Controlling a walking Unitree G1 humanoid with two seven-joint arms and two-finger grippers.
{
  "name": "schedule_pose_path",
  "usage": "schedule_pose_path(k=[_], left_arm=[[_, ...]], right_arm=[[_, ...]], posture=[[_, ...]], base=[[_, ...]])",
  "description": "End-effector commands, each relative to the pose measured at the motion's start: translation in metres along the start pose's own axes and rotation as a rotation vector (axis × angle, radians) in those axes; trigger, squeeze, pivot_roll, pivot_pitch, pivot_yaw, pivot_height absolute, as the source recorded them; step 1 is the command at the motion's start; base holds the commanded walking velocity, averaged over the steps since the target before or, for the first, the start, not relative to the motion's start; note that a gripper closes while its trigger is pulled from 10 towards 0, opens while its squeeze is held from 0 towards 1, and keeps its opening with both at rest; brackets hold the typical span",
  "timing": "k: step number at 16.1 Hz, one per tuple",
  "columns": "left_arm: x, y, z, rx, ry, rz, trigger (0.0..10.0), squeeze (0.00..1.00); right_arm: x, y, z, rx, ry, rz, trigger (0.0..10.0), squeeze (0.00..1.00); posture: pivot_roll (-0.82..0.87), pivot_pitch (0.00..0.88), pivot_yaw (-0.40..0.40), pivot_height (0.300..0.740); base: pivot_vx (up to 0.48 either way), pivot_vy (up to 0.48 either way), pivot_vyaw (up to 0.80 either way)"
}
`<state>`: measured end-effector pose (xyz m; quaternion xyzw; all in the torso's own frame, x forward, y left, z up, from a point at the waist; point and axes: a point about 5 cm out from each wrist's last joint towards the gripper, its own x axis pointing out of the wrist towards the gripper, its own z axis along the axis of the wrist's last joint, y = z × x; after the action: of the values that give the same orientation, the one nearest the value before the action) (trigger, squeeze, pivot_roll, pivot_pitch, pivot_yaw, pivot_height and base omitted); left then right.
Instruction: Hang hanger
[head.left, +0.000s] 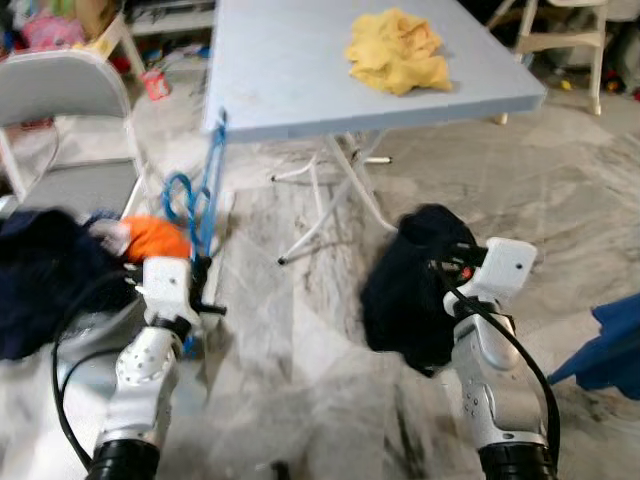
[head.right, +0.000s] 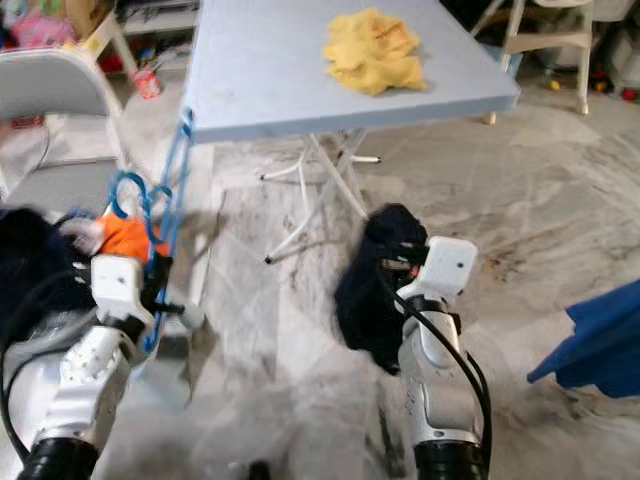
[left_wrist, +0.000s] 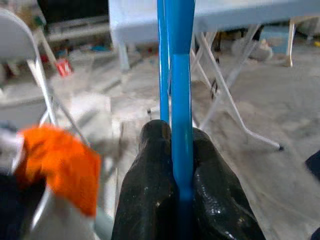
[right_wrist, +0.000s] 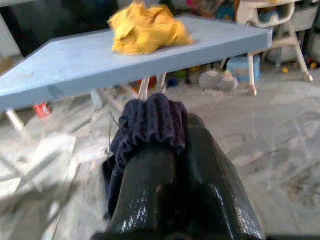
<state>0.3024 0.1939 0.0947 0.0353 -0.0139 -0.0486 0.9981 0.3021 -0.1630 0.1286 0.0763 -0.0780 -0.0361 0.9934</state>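
Note:
A blue plastic hanger (head.left: 205, 190) stands upright in my left gripper (head.left: 200, 272), which is shut on its lower bar; the two black fingers (left_wrist: 150, 190) pinch the blue bars (left_wrist: 177, 100) in the left wrist view. My right gripper (head.left: 452, 262) is shut on a dark navy garment (head.left: 412, 290) that hangs down from it above the floor. The ribbed edge of the dark garment (right_wrist: 150, 120) bunches over the fingers (right_wrist: 210, 175) in the right wrist view.
A light blue folding table (head.left: 290, 70) stands ahead with a yellow cloth (head.left: 398, 50) on it. A grey folding chair (head.left: 70, 120) at my left stands behind dark clothes (head.left: 40, 280) and an orange item (head.left: 155, 238). Blue fabric (head.left: 610, 350) lies at the right. The floor is marble.

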Motion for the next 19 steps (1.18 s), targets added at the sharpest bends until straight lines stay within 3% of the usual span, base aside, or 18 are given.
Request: schedule_pose_path(k=[1, 6, 13, 16, 19], left_arm=[[0.004, -0.008, 0.009, -0.006, -0.032, -0.021, 10.0, 0.0], [-0.001, -0.014, 0.006, -0.023, -0.019, -0.024, 10.0, 0.0], [-0.009, -0.019, 0.022, -0.02, -0.063, 0.005, 10.0, 0.0], [-0.014, -0.024, 0.014, -0.042, -0.023, -0.01, 10.0, 0.0], [-0.011, -0.023, 0.017, -0.048, -0.021, -0.002, 10.0, 0.0]], right_arm=[[0.002, -0.011, 0.012, -0.004, -0.05, -0.045, 10.0, 0.0], [0.002, -0.011, 0.013, -0.012, -0.045, -0.039, 10.0, 0.0], [0.011, 0.008, 0.035, -0.043, -0.13, 0.071, 10.0, 0.0], [0.012, 0.012, 0.032, -0.041, -0.119, 0.086, 10.0, 0.0], [0.011, 0.011, 0.028, -0.04, -0.101, 0.083, 10.0, 0.0]], posture=[[-0.04, 0.11, 0.047, 0.74], [-0.04, 0.121, 0.034, 0.74], [-0.02, 0.096, 0.025, 0.74], [-0.02, 0.088, 0.018, 0.74], [-0.02, 0.085, 0.02, 0.74]], base=[[0.465, 0.0, 0.0], [0.48, 0.0, 0.0], [0.472, 0.0, 0.06], [0.466, 0.0, 0.73], [0.404, 0.18, 0.0]])
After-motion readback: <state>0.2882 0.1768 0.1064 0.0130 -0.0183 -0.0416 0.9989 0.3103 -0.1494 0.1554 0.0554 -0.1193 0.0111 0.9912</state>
